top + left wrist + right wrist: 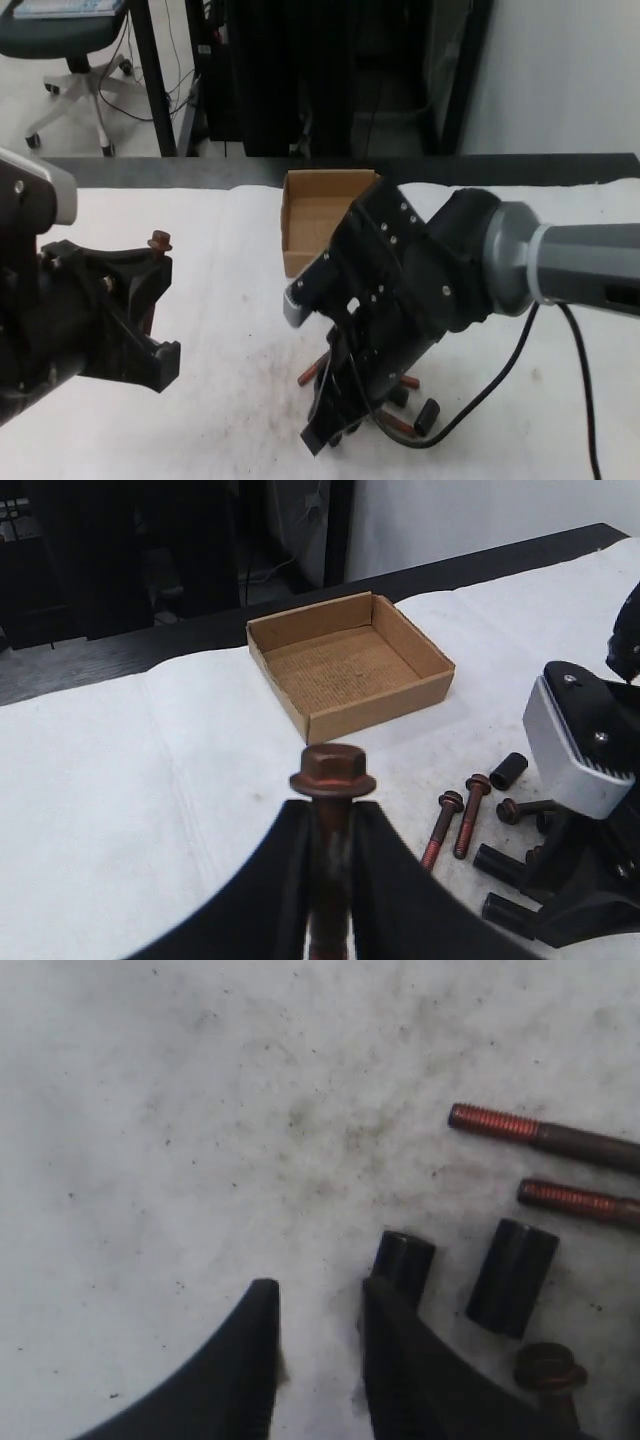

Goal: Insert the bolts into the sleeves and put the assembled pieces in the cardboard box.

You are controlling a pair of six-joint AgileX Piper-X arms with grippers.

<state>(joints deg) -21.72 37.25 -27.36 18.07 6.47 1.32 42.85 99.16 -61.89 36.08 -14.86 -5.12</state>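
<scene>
Right gripper point(318, 1295), fingers parted and empty just beside a black sleeve point(404, 1258), should centre over it before closing; left gripper point(332, 815) clamps a bolt point(332, 770) upright.

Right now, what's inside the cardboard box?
Nothing that I can see: the cardboard box shows a bare brown floor. Its near wall hides a thin strip of floor, and in the high view the right arm covers one corner.
</scene>
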